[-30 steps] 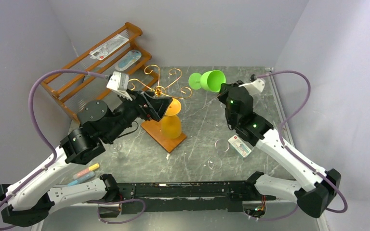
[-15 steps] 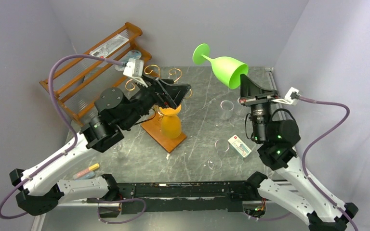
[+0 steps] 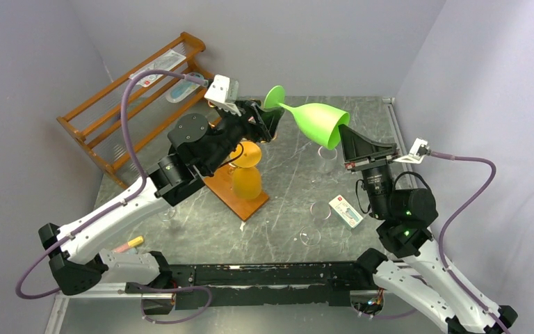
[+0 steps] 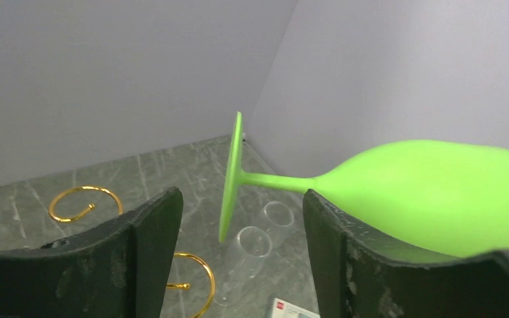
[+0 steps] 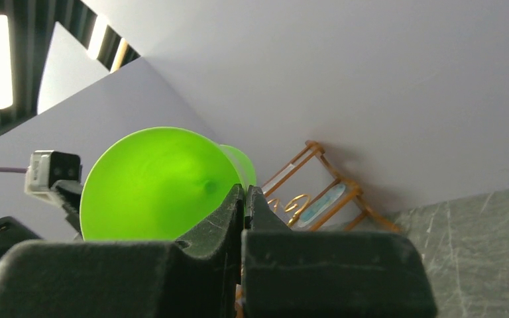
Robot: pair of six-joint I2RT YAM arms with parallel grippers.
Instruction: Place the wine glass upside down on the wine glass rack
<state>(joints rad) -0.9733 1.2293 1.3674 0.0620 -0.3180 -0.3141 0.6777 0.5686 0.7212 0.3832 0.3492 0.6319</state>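
1. Grey-green marble table, pale walls. The right gripper holds the green wine glass on its side in the air, foot toward the left gripper. Below stands the wine glass rack, with an orange glass hung on it.
2. Left wrist: the jaws gape, empty, with the foot between them untouched. They should close squarely on the foot before the right lets go.
3. Right wrist: the jaws are nearly shut, pinching the rim. The slatted shelf stands behind.

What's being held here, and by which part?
The right end effector pinches the green glass by its bowl rim; the left end effector is open, holding nothing.
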